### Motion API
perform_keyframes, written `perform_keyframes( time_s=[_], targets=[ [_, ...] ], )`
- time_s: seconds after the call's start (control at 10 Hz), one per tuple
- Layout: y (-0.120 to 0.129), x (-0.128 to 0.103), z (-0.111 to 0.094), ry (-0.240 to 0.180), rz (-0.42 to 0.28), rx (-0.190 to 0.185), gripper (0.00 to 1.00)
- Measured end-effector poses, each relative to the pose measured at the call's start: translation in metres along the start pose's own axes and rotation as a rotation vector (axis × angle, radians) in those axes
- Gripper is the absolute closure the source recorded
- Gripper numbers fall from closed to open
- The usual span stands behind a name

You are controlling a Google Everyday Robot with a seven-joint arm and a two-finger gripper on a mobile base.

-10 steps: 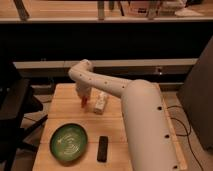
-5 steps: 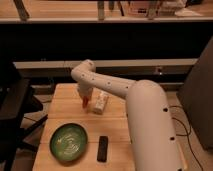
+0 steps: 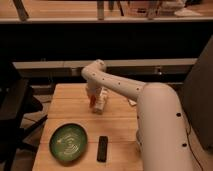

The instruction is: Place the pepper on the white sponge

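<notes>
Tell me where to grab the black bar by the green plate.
Mid-length, across its narrow width, from straight above: the black bar lies flat, long axis pointing away, sides free of the green plate. The gripper is far off, at the pepper by the white sponge.

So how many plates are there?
1: the green plate, at the table's front left. The gripper is farther back, by the pepper and white sponge. The arm may hide more.

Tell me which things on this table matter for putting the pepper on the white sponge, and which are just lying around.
For the job: pepper, held in the pincer over the middle of the wooden table; white sponge, right beside the pepper.
Lying about: green plate near the front edge; small black object just right of the plate.
</notes>
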Motion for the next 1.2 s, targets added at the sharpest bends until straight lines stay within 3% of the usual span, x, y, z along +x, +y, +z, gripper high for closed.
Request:
perform_keyframes(
  time_s=[0.2, 0.4, 0.5, 0.7, 1.1, 1.2],
  targets=[
    [0.001, -0.001, -0.001, -0.008, 0.023, 0.01, 0.85],
    [0.019, 0.002, -0.004, -0.009, 0.048, 0.016, 0.8],
    [0.028, 0.003, -0.006, -0.01, 0.061, 0.021, 0.67],
    [0.03, 0.001, -0.007, -0.019, 0.079, 0.033, 0.63],
    [0.084, 0.014, -0.018, -0.022, 0.148, 0.065, 0.97],
    [0.099, 0.017, -0.02, -0.024, 0.174, 0.073, 1.0]
  ],
)
